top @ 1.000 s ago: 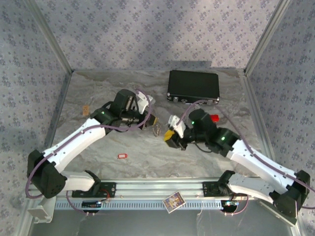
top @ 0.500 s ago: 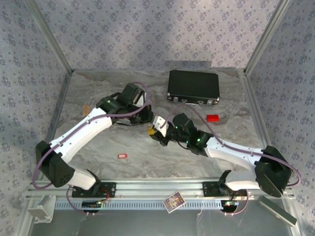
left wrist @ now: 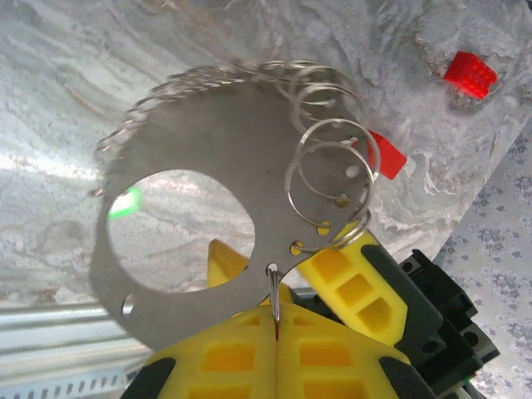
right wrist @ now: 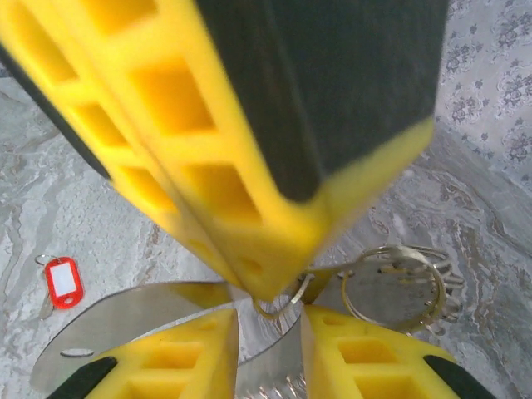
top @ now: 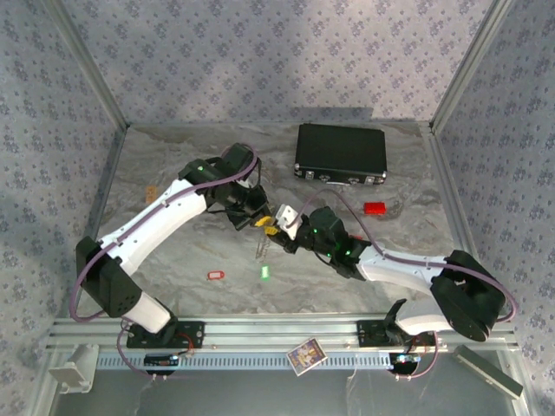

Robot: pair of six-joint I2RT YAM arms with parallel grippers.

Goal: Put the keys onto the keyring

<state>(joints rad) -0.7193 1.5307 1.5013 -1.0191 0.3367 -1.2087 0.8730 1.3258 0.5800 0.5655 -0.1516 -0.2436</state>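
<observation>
We see the left gripper (left wrist: pixel 274 320) clenched on the keyring (left wrist: pixel 332 125), a bunch of thin silvery wire rings and a fine chain hung on a flat grey metal plate with a large round hole. Its yellow foam fingers (left wrist: pixel 224 357) are pressed together on a small ring, seen edge-on at the plate's rim, and the rest of the bunch fans out beyond the fingertips.

The right gripper (right wrist: pixel 270 320) sits tip to tip with the left one, just beside it. Its two yellow fingers (right wrist: pixel 366 366) are parted, and the plate's edge runs through the gap. We see neither pad pressing on it, so we read this hand as released and grasping nothing.

Only one key lies loose on the grey marbled table (top: pixel 234 299). The small green-tagged key (top: pixel 264 272) hangs from the keyring near the two grippers, on their near side. The small red-tagged key (top: pixel 215 276) lies farther off, to the left gripper's left and nearer the arm bases.

A flat black rectangular case (top: pixel 340 153) lies well beyond the right gripper, and a small red block (top: pixel 375 208) sits off to that gripper's right.
</observation>
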